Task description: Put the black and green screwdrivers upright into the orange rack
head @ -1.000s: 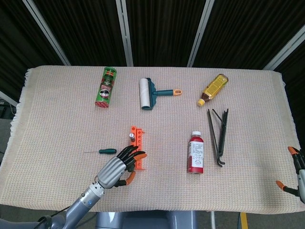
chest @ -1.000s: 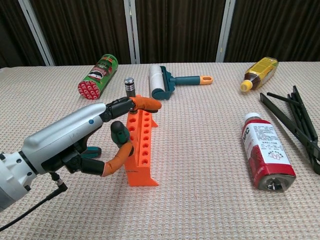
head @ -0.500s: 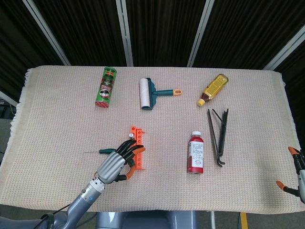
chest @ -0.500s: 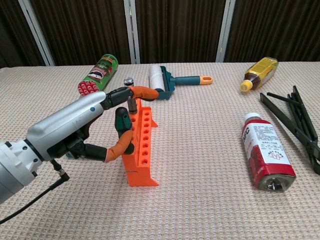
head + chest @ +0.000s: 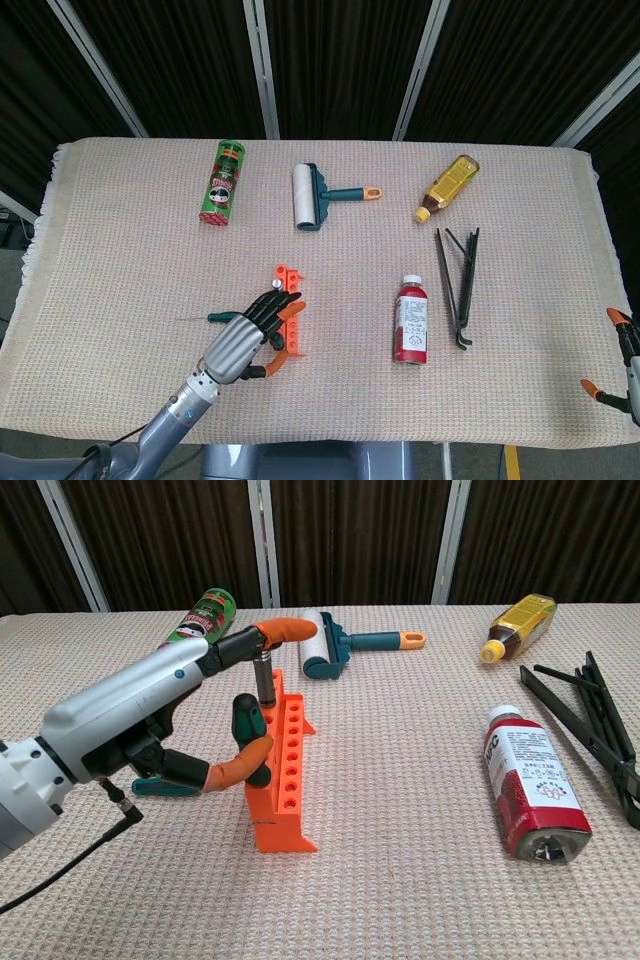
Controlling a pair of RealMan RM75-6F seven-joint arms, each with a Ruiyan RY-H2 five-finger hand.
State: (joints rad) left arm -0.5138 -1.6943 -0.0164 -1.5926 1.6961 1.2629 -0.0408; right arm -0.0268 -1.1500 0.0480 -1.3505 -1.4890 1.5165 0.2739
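The left hand has lifted over a second, its fingers now pinching the black screwdriver upright over the rack at lower left; insertion looks near. The green screwdriver lies beside it. The right hand idles, fingers spread.

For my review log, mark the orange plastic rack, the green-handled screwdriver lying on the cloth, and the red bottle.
Orange plastic rack (image 5: 284, 798), chest view, on its side wall.
Green-handled screwdriver (image 5: 222, 318), head view, on its handle.
Red bottle (image 5: 531, 783), chest view, on its label.
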